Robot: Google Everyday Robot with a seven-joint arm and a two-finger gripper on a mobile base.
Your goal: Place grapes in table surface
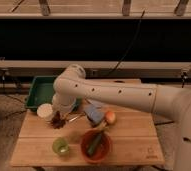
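Note:
The grapes point(57, 121), a small dark purple-red bunch, are at the left part of the light wooden table surface point(36, 145), just under my gripper point(58, 116). Whether they rest on the wood or hang just above it cannot be told. My white arm point(114, 95) reaches in from the right and bends down over them. The gripper's tip is mostly hidden behind the wrist and the bunch.
A green tray point(41, 90) sits at the table's back left, a white cup point(45, 111) beside the gripper. A green cup point(61, 146) and a red bowl point(95, 145) with a green vegetable stand in front. An orange-yellow fruit point(110, 117) and blue packet point(93, 113) lie mid-table.

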